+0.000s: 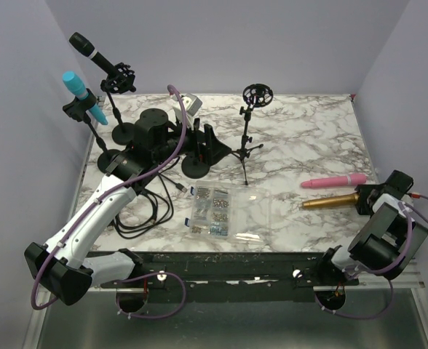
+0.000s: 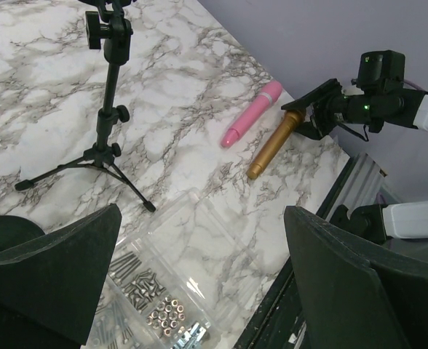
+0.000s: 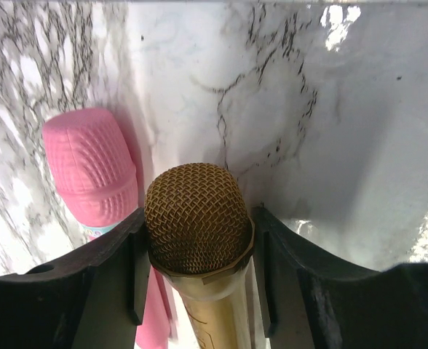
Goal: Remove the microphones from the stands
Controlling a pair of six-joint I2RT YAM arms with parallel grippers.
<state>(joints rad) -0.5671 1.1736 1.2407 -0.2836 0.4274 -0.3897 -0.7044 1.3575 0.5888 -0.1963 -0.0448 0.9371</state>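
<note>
Right pincer [image 3: 199,225] clamped on gold microphone [image 1: 329,203] head. It lies flat on desk [image 1: 308,138] beside pink microphone [image 1: 334,181] - likely a set-down. Left pincer [image 2: 201,214] wide open - empty.

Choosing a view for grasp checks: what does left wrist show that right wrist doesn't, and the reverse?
Left wrist only: the tripod stand, the clear box of screws, and the right end effector seen from outside, closed on the gold microphone at its head end. Right wrist only: that head's mesh up close, with fingers tight against both sides. Both: the gold microphone and the pink microphone side by side on the marble table.
</note>
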